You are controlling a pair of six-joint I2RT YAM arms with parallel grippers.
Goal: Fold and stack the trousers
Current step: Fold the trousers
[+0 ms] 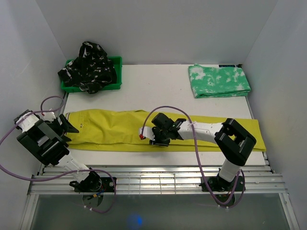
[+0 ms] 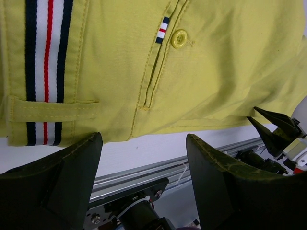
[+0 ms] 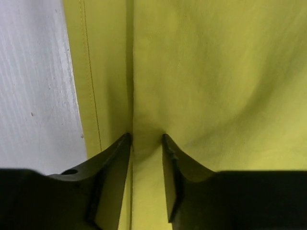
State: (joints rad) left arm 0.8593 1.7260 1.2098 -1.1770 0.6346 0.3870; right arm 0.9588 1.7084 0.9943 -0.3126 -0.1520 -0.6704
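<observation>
The mustard-yellow trousers lie flat and full length across the table's front, waistband at the left. My left gripper is open and empty at the waistband's near edge; its wrist view shows the striped band, a button and the yellow cloth just beyond the spread jaws. My right gripper is pressed onto the middle of the legs, its jaws nearly closed on a ridge of yellow cloth. The green-and-white pair lies folded at the back right. The black patterned pair is heaped at the back left.
The black pair sits in a green plastic bin at the back left corner. White walls close in the table on three sides. A slatted metal rail runs along the near edge, carrying both arm bases.
</observation>
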